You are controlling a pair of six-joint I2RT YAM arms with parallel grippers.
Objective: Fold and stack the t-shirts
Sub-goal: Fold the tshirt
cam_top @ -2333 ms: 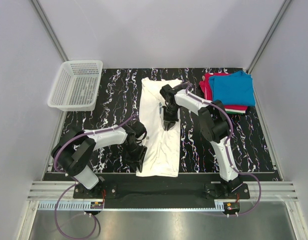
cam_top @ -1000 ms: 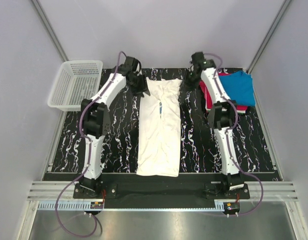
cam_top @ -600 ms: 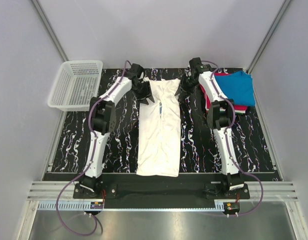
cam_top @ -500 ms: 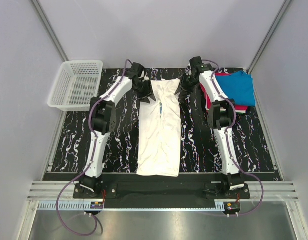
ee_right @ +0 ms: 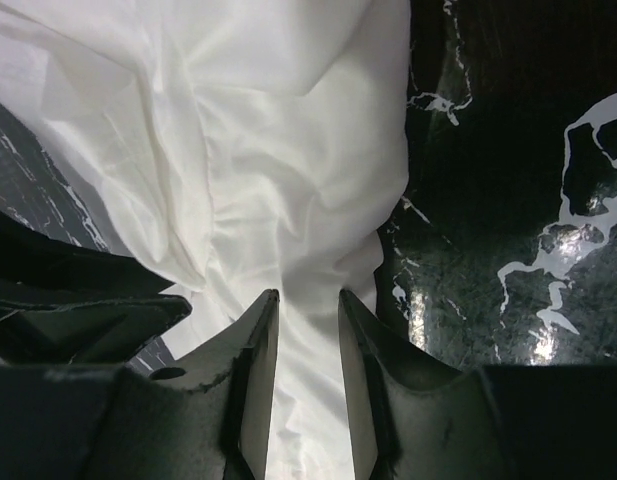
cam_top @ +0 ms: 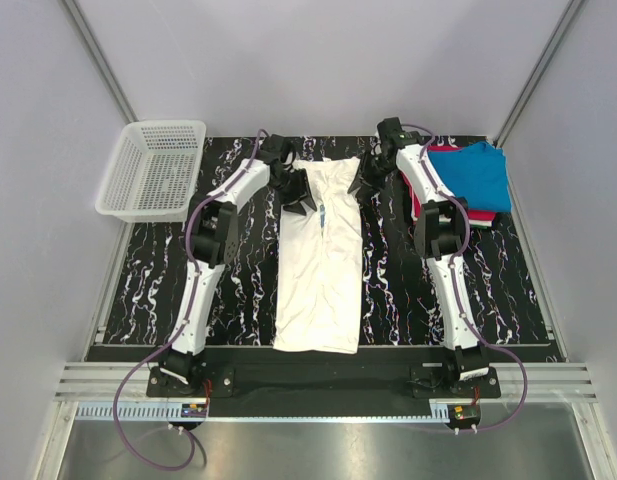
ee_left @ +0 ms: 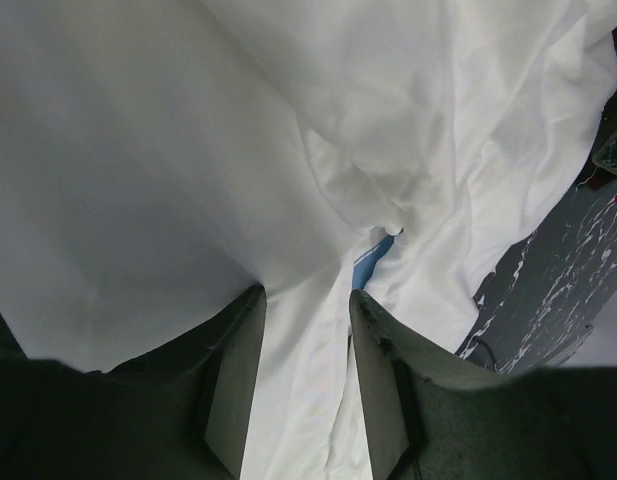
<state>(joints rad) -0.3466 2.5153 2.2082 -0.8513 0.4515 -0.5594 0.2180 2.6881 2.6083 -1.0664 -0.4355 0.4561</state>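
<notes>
Now, nearest the arm bases, the white t-shirt lies as a long narrow strip on the bench. Its sleeves are already turned in, its hem is close to the near edge, and its length runs straight away from us. Further up we see its small blue logo. Toward the far end both arms are stretched out. The left tool and the right tool sit short of the far end of the strip, the left one near the middle by the logo, the right one at the right side edge. In the wrist views each tool stands at a narrow, middling gap with a ridge of white cloth running between its fingers. We see no clamp on it yet, so we take them as astride the cloth, not holding it.

We judge the step in hand to be the lengthwise fold, far end over to the hem. To do it well we should bring both tools to the far corners, close them together and take every layer at each corner, not just the top one. Then we lift only enough to clear the cloth below and bring both corners toward us at one pace, side edges matched. Beyond, to the right, the folded blue t-shirt waits for this one. Far left stands the white mesh basket.
</notes>
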